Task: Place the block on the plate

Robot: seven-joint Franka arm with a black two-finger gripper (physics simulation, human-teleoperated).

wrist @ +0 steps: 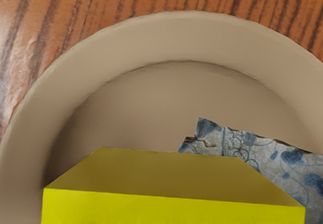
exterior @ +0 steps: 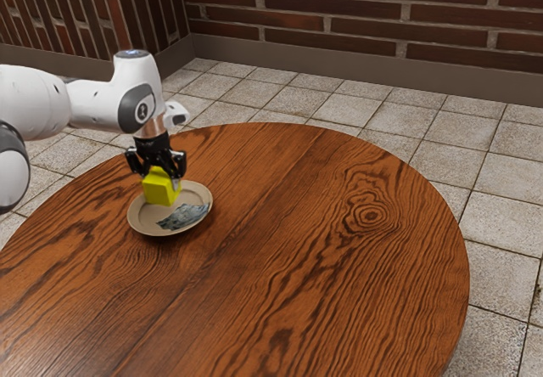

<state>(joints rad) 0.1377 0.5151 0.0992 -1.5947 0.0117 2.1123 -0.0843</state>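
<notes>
My black gripper (exterior: pixel 161 169) points down over the beige plate (exterior: pixel 142 219) in the exterior view. Held between its two fingers is the yellow block (exterior: pixel 159 188), with the gripper shut on it. The block overlaps the plate's inner area in that view; whether its underside touches the plate cannot be told. In the wrist view the block (wrist: pixel 171 206) looms large in front of the plate (wrist: pixel 176 35), hiding part of the plate's floor.
A blue-grey patterned piece (exterior: pixel 183 216) lies in the plate beside the block; its ragged edge shows in the wrist view (wrist: pixel 242 143). The round wooden table (exterior: pixel 322 250) extends around the plate, with a tiled floor beyond it and brick walls behind.
</notes>
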